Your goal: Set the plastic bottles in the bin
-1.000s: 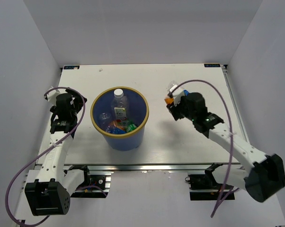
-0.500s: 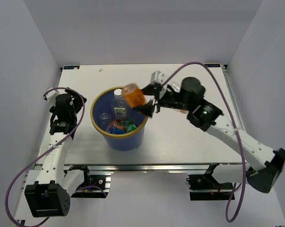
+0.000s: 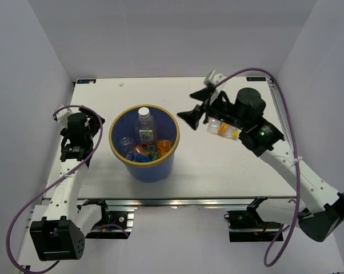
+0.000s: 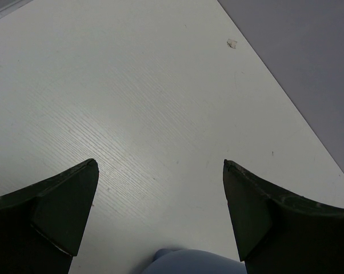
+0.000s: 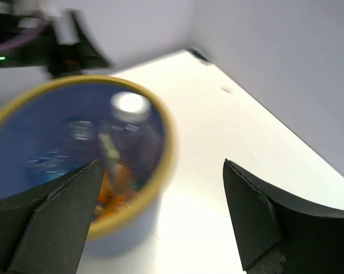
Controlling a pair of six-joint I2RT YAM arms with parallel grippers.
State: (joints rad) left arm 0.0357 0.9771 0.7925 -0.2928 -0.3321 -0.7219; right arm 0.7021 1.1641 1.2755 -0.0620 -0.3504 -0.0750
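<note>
The bin [image 3: 119,155], a blue bucket with a tan rim, stands left of the table's middle. Inside it I see several plastic bottles: an upright clear one with a white cap [image 3: 143,121], an orange one [image 3: 164,147], a green one [image 3: 154,153] and more below. My right gripper [image 3: 198,101] hovers open and empty just right of the bin. Its own view is blurred and shows the bin's rim [image 5: 167,149], the white cap [image 5: 129,106] and orange [image 5: 110,191] inside. My left gripper [image 3: 79,116] is open over bare table [image 4: 160,114], left of the bin.
White walls close the table on three sides. A small speck [image 4: 232,43] lies near the far edge. Purple cables [image 3: 246,73] loop above both arms. Under the right wrist shows a clear piece with orange spots [image 3: 223,128]; I cannot tell what it is.
The right gripper carried an orange bottle over the bin, opened and let it fall in. It has since drawn back to the right. The left arm has not moved.
</note>
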